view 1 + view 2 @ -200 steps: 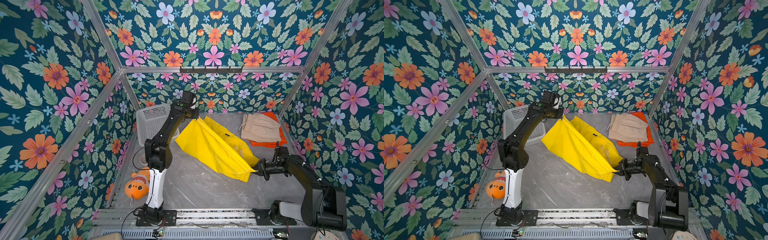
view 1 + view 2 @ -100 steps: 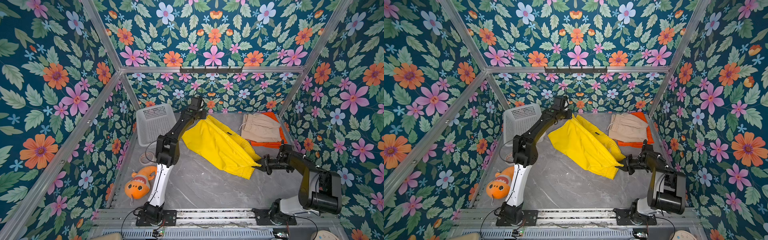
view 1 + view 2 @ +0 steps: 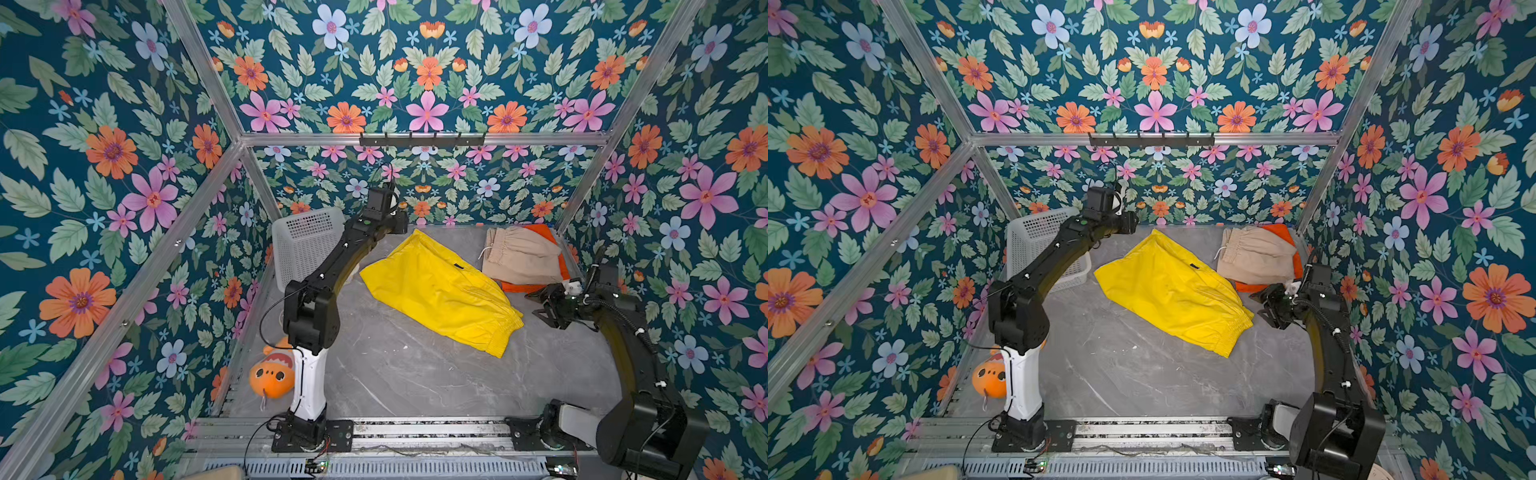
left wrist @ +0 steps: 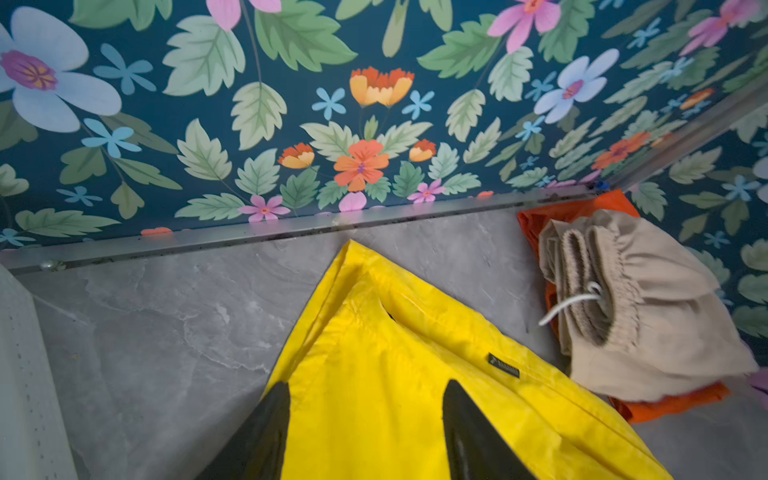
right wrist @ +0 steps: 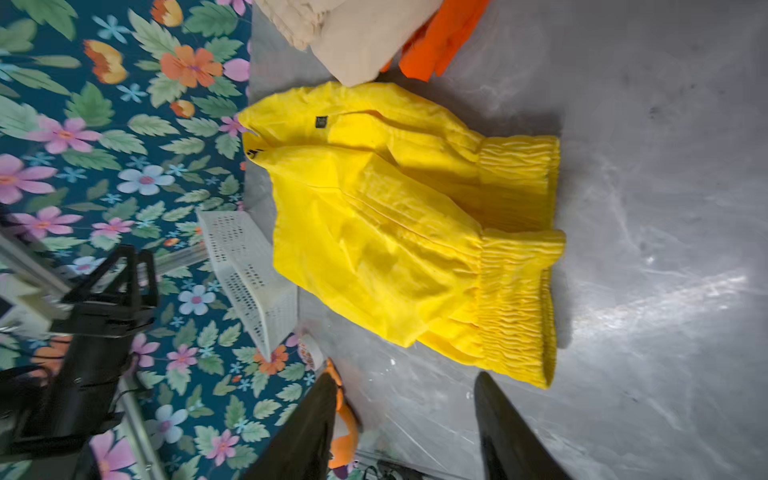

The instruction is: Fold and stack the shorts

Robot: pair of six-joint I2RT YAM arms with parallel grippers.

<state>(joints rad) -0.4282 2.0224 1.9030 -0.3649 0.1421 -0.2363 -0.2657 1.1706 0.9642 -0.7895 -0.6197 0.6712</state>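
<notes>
Judging from both wrist views, we have each end effector standing with its jaws apart and holding nothing. The left end effector [image 4: 369,384] hovers high over the leg end of the yellow shorts [image 3: 440,291], with cloth showing in its gap but, as far as we can tell, not pinched. The right end effector [image 5: 405,376] sits just short of the elastic waistband, bare bench [image 3: 415,374] between its fingers. The yellow shorts lie folded lengthwise on the bench, reaching from one end effector to the other. Off to the side of the right end effector, the beige shorts [image 3: 521,255] rest folded on top of the orange shorts [image 4: 582,205].

We think the fold is the weak point. The upper layer sits offset from the lower one, so a pinch that catches only the top layer would peel the fold open on lifting. The fabric looks thin and slick, and may slide out of a shallow grip. The pile is near the right end effector, so a careless swing could drag the beige shorts or hook their white drawstring [image 4: 569,306] and spoil it.
</notes>
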